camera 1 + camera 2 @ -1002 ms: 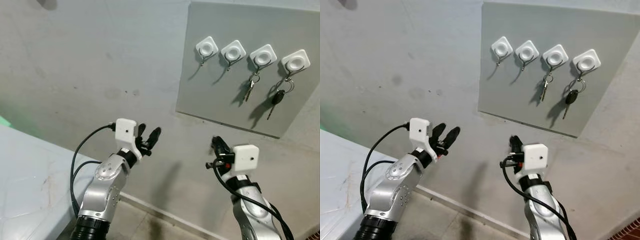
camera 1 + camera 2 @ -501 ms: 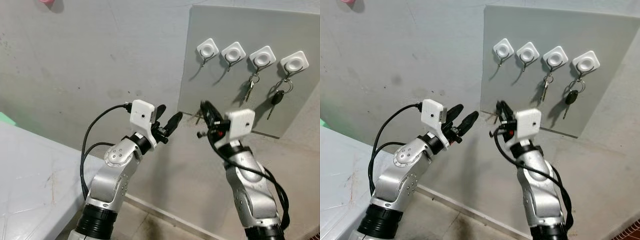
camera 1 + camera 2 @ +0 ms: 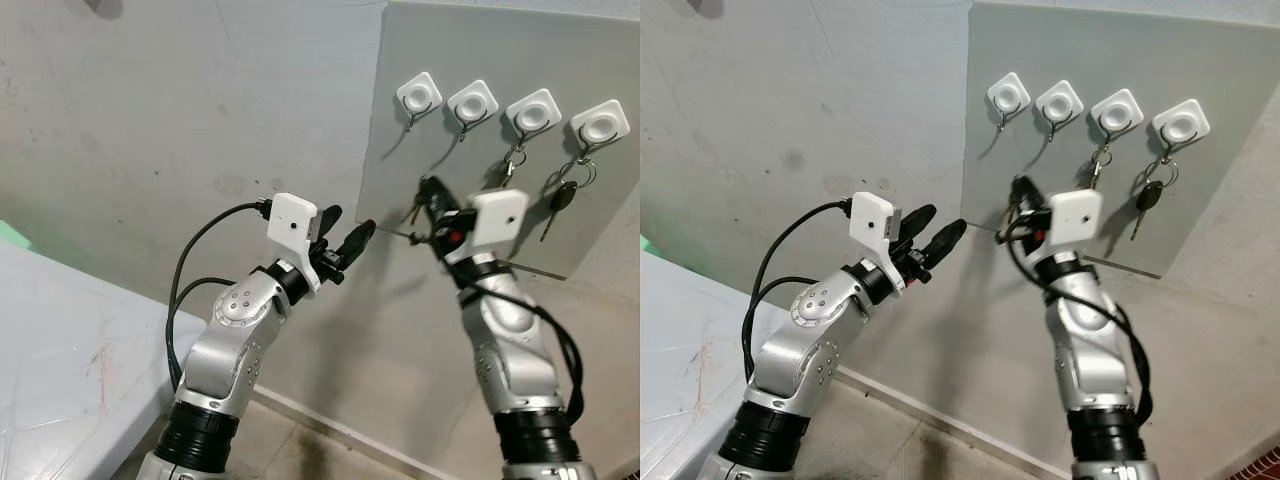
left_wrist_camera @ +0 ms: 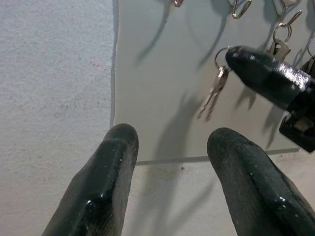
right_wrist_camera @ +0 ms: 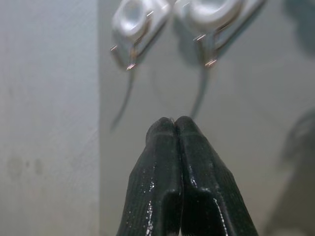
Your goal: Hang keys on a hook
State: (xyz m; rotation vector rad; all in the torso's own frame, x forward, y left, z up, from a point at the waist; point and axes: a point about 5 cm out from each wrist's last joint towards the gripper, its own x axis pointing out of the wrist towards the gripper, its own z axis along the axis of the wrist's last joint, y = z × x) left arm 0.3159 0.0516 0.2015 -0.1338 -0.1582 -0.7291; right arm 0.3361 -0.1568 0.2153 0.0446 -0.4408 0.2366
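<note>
So the right gripper [image 3: 428, 196] was pinched tight on the keys [image 4: 212, 96], which dangled with their long axis pointing down, right in front of the grey board [image 3: 400, 150]. The two free hooks [image 5: 129, 58] sat above and just ahead of it, so I'd say the lift had to go up. The left gripper [image 3: 345, 240] hovered spread, beside and lower, farther from them.

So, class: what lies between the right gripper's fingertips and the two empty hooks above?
Only bare grey board separates the right gripper from the empty hooks, as the right wrist view shows.
</note>
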